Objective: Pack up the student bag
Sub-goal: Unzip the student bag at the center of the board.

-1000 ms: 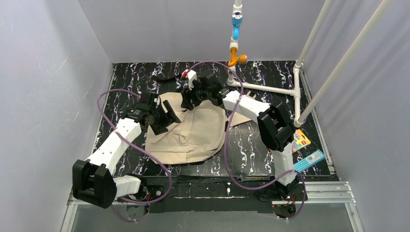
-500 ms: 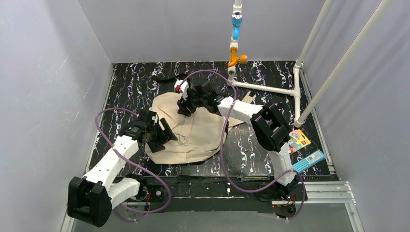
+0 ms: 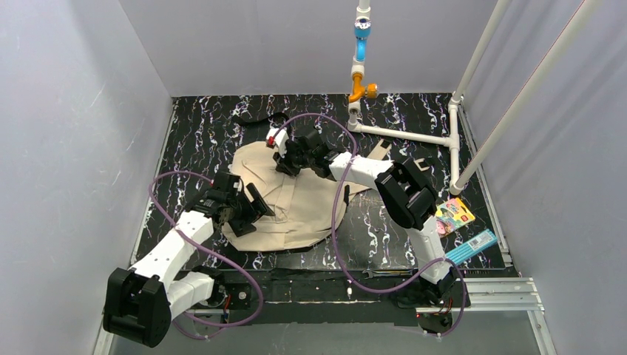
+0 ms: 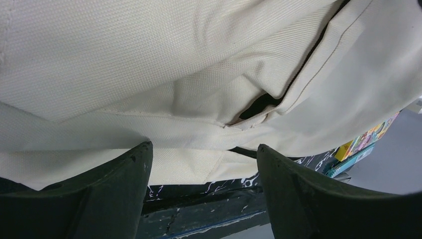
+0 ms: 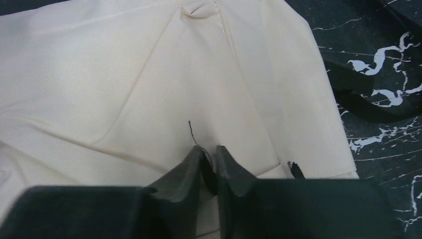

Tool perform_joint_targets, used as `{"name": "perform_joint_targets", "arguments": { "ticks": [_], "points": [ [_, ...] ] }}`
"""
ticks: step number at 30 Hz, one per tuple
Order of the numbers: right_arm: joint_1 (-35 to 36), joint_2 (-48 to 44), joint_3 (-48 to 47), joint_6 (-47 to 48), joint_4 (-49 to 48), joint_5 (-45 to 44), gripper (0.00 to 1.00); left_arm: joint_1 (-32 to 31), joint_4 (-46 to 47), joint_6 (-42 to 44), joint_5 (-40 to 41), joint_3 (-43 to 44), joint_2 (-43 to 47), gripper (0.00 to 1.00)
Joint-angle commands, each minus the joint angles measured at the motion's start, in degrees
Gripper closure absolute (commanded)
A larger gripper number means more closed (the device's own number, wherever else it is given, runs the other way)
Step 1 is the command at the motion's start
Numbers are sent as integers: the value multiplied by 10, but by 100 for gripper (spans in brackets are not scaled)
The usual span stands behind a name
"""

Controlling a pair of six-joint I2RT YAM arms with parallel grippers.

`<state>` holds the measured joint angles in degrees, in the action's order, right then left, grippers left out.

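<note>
Watching large beige soft-fabric backpack [image 3: 307, 203] lying flat on black marbled table [image 3: 196, 137] | left gripper [image 3: 257, 205] at its near-left edge, fingers [image 4: 107, 194] spread | right gripper [image 5: 209, 157] at its far end, fingers closing on a thin black pull tab; I can't tell whether it is caught.

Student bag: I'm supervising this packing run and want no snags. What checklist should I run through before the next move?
1. Right gripper holds the student bag: ok, jaws closing on a thin black pull tab near its top.
2. Left gripper free: ok, jaws open, gripping nothing.
3. Bag opened for loading: not ok, only a narrow dark slit shows.
4. Books located: ok, lying right of the bag, outside it.
5. Main zipper state: cannot tell.
</note>
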<state>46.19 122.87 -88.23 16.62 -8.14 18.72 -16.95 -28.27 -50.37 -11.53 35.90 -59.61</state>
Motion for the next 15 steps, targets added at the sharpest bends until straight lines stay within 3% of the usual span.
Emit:
{"name": "perform_joint_targets", "arguments": {
  "ticks": [1,4,8,12,15],
  "points": [
    [-2,19,-3,0,-17,-56,83,2,17,-11,-13,-17,-9,25],
    [-2,11,-7,-26,-18,-50,99,2,44,-20,-12,-37,-22,26],
    [-3,-20,-1,-124,-31,-27,99,2,123,-28,5,-83,-35,29],
    [-29,-30,-6,-353,-69,79,99,3,167,-39,18,-103,-58,31],
    [-46,-32,30,-571,-202,184,99,3,173,-42,33,-106,-79,32]
  ]
}}
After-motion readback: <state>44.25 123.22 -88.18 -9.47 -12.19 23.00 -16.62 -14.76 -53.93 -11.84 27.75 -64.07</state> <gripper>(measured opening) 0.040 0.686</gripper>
